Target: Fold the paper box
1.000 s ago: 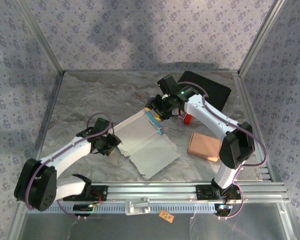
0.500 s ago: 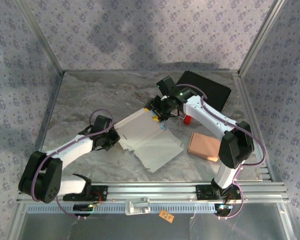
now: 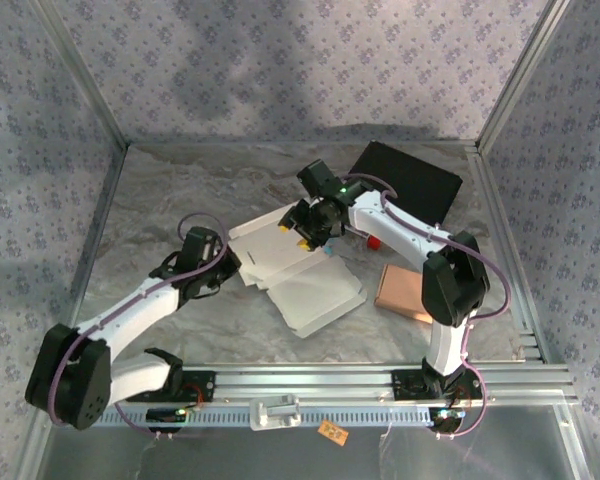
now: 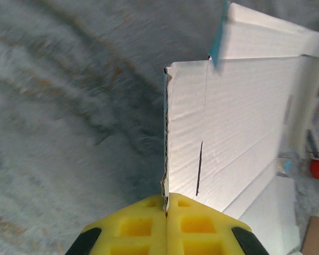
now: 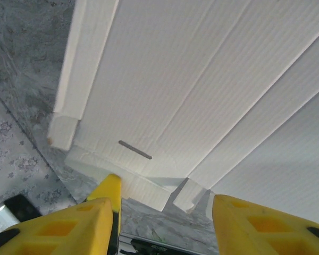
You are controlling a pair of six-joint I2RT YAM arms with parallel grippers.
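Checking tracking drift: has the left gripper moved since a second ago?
Yes. The left gripper, pinching the paper box, has moved farther from the near rail.

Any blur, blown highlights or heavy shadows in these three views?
Top external: sharp, even light on the table, soft dark shadow patches on the back wall. Left wrist: table surface smeared, paper box edge crisp. Right wrist: paper box bright but its ribbing reads clearly; near yellow fingers soft.

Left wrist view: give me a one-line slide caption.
Left tool shut on the edge of the white paper box, marbled table behind.
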